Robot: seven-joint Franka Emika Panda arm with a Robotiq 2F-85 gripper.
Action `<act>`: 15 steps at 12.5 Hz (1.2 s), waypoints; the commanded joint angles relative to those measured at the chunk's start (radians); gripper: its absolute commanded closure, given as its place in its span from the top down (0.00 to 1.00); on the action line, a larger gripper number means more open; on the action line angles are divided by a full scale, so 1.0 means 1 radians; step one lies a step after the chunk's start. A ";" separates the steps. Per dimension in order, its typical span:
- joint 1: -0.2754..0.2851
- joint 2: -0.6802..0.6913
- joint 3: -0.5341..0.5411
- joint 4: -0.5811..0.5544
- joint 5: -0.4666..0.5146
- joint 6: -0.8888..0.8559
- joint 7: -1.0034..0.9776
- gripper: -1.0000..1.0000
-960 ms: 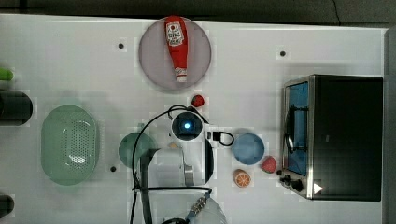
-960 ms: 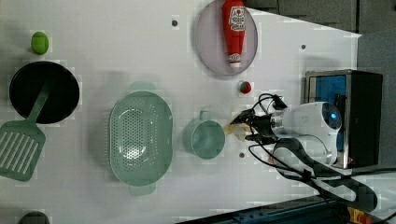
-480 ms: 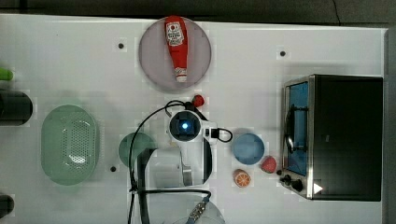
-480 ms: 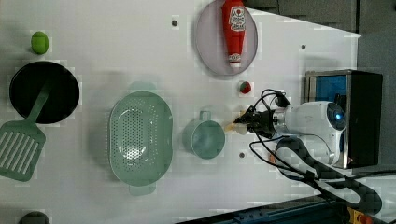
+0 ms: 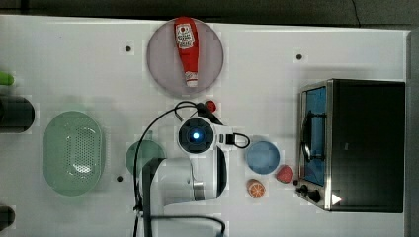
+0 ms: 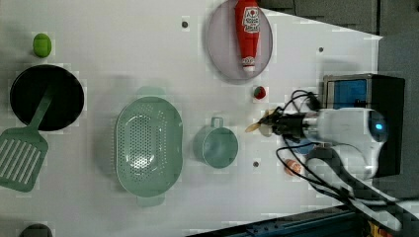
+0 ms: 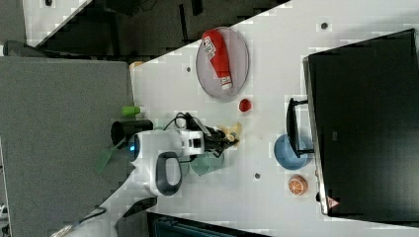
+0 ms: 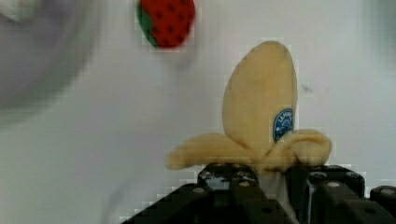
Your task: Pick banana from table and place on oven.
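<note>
Tool [image 8: 273,186] clamped on the banana [image 8: 261,112] (peel flaps splayed over the black fingers, blue sticker showing), held above the white tabletop [image 5: 296,34]. Just beyond, a strawberry [image 6: 259,92]; beside it, the grey plate [image 5: 163,64] with the ketchup bottle [image 5: 186,49]. Farther off, at the top view's right, the oven [image 5: 368,143], well apart.

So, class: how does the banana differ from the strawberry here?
The banana is pale yellow and elongated, with peel flaps and a blue sticker; the strawberry is red, rounder and dark-speckled. The banana is clamped in the tool, while the strawberry lies free on the white table. Both are small toy fruits.
</note>
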 commanded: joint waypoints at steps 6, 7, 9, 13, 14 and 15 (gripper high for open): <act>-0.023 -0.402 -0.017 0.278 0.019 -0.605 0.024 0.25; -0.023 -0.419 -0.027 0.330 0.019 -0.696 0.022 0.25; -0.023 -0.433 -0.057 0.436 0.019 -0.864 0.018 0.25; -0.030 -0.399 -0.166 0.574 0.018 -0.936 -0.131 0.25; -0.034 -0.381 -0.204 0.590 0.018 -0.935 -0.198 0.25; -0.037 -0.360 -0.246 0.604 0.018 -0.934 -0.269 0.25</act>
